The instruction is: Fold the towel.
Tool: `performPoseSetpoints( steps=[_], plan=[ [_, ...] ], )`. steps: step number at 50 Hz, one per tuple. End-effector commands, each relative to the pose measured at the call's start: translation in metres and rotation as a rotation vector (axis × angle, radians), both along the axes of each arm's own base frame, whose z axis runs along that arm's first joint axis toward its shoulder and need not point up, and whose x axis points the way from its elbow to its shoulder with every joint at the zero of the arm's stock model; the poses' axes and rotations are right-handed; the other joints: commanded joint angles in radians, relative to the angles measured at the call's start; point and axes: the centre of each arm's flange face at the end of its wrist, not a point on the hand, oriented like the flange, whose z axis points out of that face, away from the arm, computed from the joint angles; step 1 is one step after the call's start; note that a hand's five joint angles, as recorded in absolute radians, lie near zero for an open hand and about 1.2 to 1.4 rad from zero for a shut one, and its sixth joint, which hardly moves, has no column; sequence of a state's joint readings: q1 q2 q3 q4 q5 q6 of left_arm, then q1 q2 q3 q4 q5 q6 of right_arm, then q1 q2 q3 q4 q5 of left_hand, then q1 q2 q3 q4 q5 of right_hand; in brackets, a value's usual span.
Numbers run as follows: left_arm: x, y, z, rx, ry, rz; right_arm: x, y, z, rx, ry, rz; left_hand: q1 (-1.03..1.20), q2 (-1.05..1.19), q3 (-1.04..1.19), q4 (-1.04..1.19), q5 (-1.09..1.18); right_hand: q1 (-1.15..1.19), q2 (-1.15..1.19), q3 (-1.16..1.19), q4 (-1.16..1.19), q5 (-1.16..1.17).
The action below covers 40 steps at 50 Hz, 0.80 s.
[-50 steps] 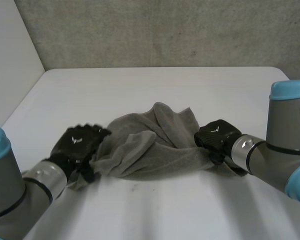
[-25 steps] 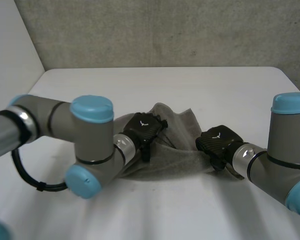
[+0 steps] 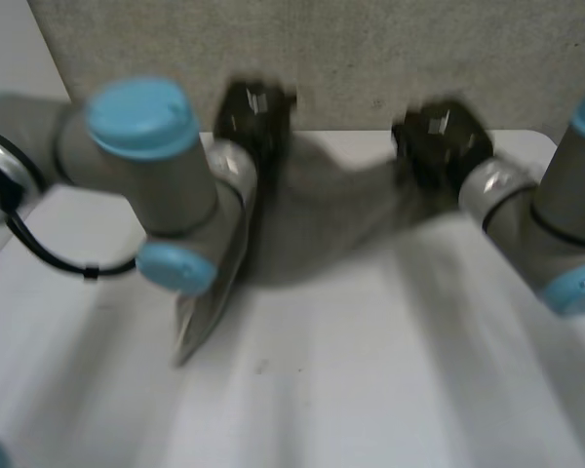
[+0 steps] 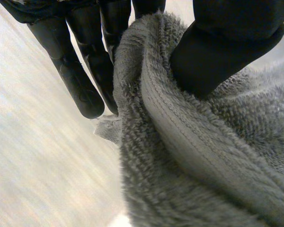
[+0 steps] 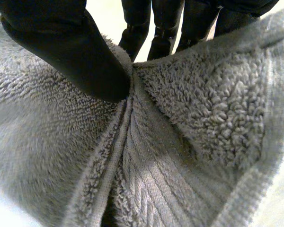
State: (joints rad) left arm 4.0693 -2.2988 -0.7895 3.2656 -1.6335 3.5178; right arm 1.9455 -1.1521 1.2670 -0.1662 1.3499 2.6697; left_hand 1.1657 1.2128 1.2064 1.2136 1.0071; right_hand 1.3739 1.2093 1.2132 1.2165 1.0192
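The grey towel (image 3: 331, 219) hangs stretched between my two hands, lifted above the white table (image 3: 370, 390). My left hand (image 3: 254, 115) holds its upper left part; in the left wrist view the thumb (image 4: 227, 42) pinches a hemmed edge of the towel (image 4: 189, 156) against the fingers (image 4: 71, 71). My right hand (image 3: 437, 136) holds the upper right part; in the right wrist view its thumb (image 5: 66, 52) presses the towel (image 5: 170, 142) against the fingers (image 5: 168, 28) at a hemmed fold. The towel's lower left end trails down toward the table.
A grey wall (image 3: 370, 58) rises behind the table's far edge. A white side wall (image 3: 10, 88) stands at the left. My left arm (image 3: 146, 166) reaches across the left half of the table.
Both hands have risen and moved toward the far edge, lifting the towel off the table. The left hand, open on the towel half a second ago, now pinches its edge.
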Motion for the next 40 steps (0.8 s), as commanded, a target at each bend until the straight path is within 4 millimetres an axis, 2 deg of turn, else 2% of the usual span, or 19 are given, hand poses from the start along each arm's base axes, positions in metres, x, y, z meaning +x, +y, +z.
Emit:
performPoseSetpoints(
  steps=[1, 5, 7, 9, 10, 12, 13, 15, 16, 17, 18, 20, 21, 23, 27, 29, 32, 34, 40],
  plan=[
    [0.034, 0.002, 0.131, -0.372, 0.356, 0.062, -0.003, -0.005, 0.096, -0.446, -0.355, 0.035, 0.231, 0.184, 0.190, 0.183, 0.215, 0.022, 0.187, 0.183, 0.180, 0.203],
    [0.052, 0.000, 0.125, -0.353, 0.395, 0.075, -0.003, -0.001, 0.088, -0.400, -0.342, 0.036, 0.231, 0.184, 0.190, 0.183, 0.215, 0.022, 0.187, 0.183, 0.180, 0.203],
    [0.058, 0.001, 0.112, -0.306, 0.384, 0.071, -0.003, 0.003, 0.063, -0.262, -0.274, 0.038, 0.231, 0.184, 0.190, 0.183, 0.215, 0.022, 0.187, 0.183, 0.180, 0.203],
    [0.065, 0.009, 0.073, -0.184, 0.337, 0.064, -0.003, 0.006, 0.049, -0.167, -0.225, 0.034, 0.231, 0.184, 0.190, 0.183, 0.215, 0.022, 0.187, 0.183, 0.180, 0.203],
    [0.065, 0.009, 0.073, -0.184, 0.336, 0.064, -0.003, 0.006, 0.049, -0.166, -0.225, 0.034, 0.231, 0.184, 0.190, 0.183, 0.215, 0.022, 0.187, 0.183, 0.180, 0.203],
    [0.068, 0.024, 0.015, -0.031, 0.227, 0.025, -0.003, 0.012, 0.001, 0.080, -0.071, 0.040, 0.231, 0.184, 0.190, 0.183, 0.215, 0.022, 0.187, 0.183, 0.180, 0.203],
    [0.068, 0.024, 0.014, -0.030, 0.227, 0.024, -0.003, 0.012, 0.001, 0.081, -0.070, 0.040, 0.231, 0.184, 0.190, 0.183, 0.215, 0.022, 0.187, 0.183, 0.180, 0.203],
    [0.072, 0.043, -0.043, 0.118, 0.119, -0.024, -0.007, 0.021, -0.041, 0.271, 0.103, 0.044, 0.231, 0.184, 0.190, 0.183, 0.215, 0.022, 0.187, 0.183, 0.180, 0.203],
    [0.072, 0.043, -0.043, 0.118, 0.119, -0.024, -0.007, 0.021, -0.042, 0.272, 0.103, 0.044, 0.231, 0.184, 0.190, 0.183, 0.215, 0.022, 0.187, 0.183, 0.180, 0.203],
    [0.075, 0.051, -0.065, 0.177, 0.080, -0.041, -0.012, 0.024, -0.061, 0.352, 0.182, 0.041, 0.231, 0.184, 0.190, 0.183, 0.215, 0.022, 0.187, 0.183, 0.180, 0.203],
    [0.075, 0.052, -0.065, 0.177, 0.079, -0.041, -0.012, 0.024, -0.061, 0.353, 0.183, 0.041, 0.231, 0.184, 0.190, 0.183, 0.215, 0.022, 0.187, 0.183, 0.180, 0.203],
    [0.080, 0.064, -0.106, 0.294, 0.013, -0.047, -0.022, 0.023, -0.095, 0.471, 0.277, 0.032, 0.231, 0.184, 0.190, 0.183, 0.215, 0.022, 0.187, 0.183, 0.180, 0.203],
    [0.080, 0.064, -0.106, 0.294, 0.013, -0.047, -0.022, 0.023, -0.096, 0.471, 0.278, 0.032, 0.231, 0.184, 0.190, 0.183, 0.215, 0.022, 0.187, 0.183, 0.180, 0.203],
    [0.084, 0.072, -0.132, 0.372, -0.028, -0.042, -0.024, 0.022, -0.116, 0.531, 0.294, 0.026, 0.231, 0.184, 0.190, 0.183, 0.215, 0.022, 0.187, 0.183, 0.180, 0.203],
    [0.087, 0.076, -0.137, 0.395, -0.037, -0.038, -0.025, 0.022, -0.121, 0.558, 0.282, 0.020, 0.231, 0.184, 0.190, 0.183, 0.215, 0.022, 0.187, 0.183, 0.180, 0.203],
    [0.089, 0.077, -0.135, 0.398, -0.037, -0.035, -0.026, 0.023, -0.117, 0.575, 0.238, 0.009, 0.231, 0.184, 0.190, 0.183, 0.215, -0.441, -0.276, -0.280, -0.283, -0.261],
    [0.089, 0.079, -0.121, 0.380, -0.023, -0.040, -0.026, 0.023, -0.112, 0.577, 0.207, -0.001, 0.231, 0.184, 0.190, 0.183, 0.215, -0.649, -0.484, -0.488, -0.491, -0.469],
    [0.088, 0.082, -0.098, 0.335, 0.003, -0.052, -0.028, 0.025, -0.097, 0.577, 0.130, -0.019, 0.231, 0.184, 0.190, 0.183, 0.215, -1.035, -0.870, -0.874, -0.878, -0.855],
    [0.088, 0.085, -0.060, 0.247, 0.052, -0.067, -0.030, 0.038, -0.078, 0.576, -0.004, -0.032, 0.231, 0.184, 0.190, 0.183, 0.215, -1.199, -1.035, -1.039, -1.042, -1.019]
  ],
)
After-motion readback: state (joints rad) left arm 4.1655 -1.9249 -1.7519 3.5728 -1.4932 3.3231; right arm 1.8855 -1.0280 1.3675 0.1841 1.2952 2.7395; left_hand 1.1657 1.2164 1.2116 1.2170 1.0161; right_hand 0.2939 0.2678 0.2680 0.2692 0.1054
